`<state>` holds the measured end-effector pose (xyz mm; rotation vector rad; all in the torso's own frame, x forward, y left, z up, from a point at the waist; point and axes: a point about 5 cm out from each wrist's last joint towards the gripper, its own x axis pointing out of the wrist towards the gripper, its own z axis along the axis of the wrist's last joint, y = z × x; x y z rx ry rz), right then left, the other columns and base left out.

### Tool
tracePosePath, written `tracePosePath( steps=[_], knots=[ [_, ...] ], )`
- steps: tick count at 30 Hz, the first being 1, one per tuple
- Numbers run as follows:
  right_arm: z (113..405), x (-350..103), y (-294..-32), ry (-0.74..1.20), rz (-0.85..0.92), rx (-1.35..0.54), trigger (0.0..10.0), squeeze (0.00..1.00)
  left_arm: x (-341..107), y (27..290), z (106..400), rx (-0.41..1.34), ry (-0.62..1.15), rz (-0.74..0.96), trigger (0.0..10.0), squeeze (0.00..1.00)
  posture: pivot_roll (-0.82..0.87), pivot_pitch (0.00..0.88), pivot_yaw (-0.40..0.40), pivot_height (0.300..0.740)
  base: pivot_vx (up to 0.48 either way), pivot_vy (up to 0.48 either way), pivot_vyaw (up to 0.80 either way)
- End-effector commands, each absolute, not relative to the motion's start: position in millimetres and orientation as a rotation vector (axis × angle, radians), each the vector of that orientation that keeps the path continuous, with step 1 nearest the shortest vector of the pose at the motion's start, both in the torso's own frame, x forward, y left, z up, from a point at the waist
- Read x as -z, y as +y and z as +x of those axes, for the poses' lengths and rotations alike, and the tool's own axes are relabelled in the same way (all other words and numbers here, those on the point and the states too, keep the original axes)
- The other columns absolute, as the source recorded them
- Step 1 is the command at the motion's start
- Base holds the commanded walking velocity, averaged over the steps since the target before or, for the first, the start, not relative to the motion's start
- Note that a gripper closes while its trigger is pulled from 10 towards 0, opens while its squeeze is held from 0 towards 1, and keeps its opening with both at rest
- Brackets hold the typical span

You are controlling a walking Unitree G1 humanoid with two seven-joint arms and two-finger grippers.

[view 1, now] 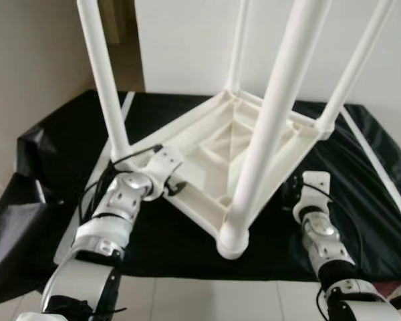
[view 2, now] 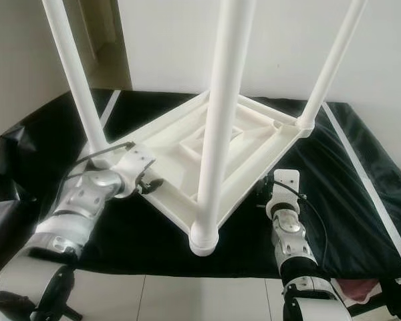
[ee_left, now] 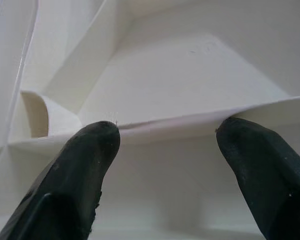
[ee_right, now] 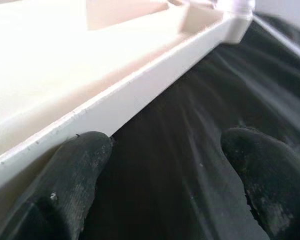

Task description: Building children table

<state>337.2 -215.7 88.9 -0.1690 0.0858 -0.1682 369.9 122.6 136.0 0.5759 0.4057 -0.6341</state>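
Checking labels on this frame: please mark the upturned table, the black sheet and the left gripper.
Upturned table [view 1: 207, 150], left eye view, ribbed underside.
Black sheet [view 1: 180, 247], left eye view, front part.
Left gripper [ee_left: 167, 135], left wrist view, between its fingertips.

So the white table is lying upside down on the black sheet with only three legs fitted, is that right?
Not quite: the table is upside down on the black sheet, but four legs stand up from its corners, not three, as the left eye view shows.

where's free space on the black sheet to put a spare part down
Bare black sheet lies left of the left arm, and along the right edge beyond the white strip. Crowded: the upturned white table takes the centre, with the left gripper at its ribbed underside and the right gripper at its rim.
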Motion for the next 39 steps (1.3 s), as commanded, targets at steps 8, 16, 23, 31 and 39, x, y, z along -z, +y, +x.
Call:
tracePosePath(
  steps=[8, 16, 23, 31, 39],
  knots=[
    [344, -95, -211, 0.049, -0.197, 0.138, 10.0, 0.0, -100, 133, 321, 1.014, 0.624, 0.629, 10.0, 0.0, 0.02, 0.0, -0.012, 0.74, 0.0, 0.0, 0.0],
    [353, -98, -201, 0.055, -0.174, 0.097, 10.0, 0.0, -96, 113, 285, 1.262, 0.608, 0.674, 10.0, 0.0, 0.03, 0.0, -0.012, 0.74, 0.0, 0.0, 0.0],
    [358, -100, -191, 0.043, -0.112, 0.057, 10.0, 0.0, -102, 98, 276, 1.287, 0.584, 0.653, 10.0, 0.0, 0.03, 0.0, -0.016, 0.74, 0.0, 0.0, 0.0],
    [362, -103, -166, 0.01, 0.041, -0.113, 10.0, 0.0, -118, 73, 265, 1.337, 0.495, 0.614, 10.0, 0.0, 0.04, 0.0, -0.013, 0.74, 0.0, 0.0, 0.0],
    [365, -107, -160, -0.003, 0.065, -0.151, 10.0, 0.0, -121, 50, 263, 1.356, 0.464, 0.593, 10.0, 0.0, 0.04, 0.0, -0.012, 0.74, 0.0, 0.0, 0.0]
  ],
)
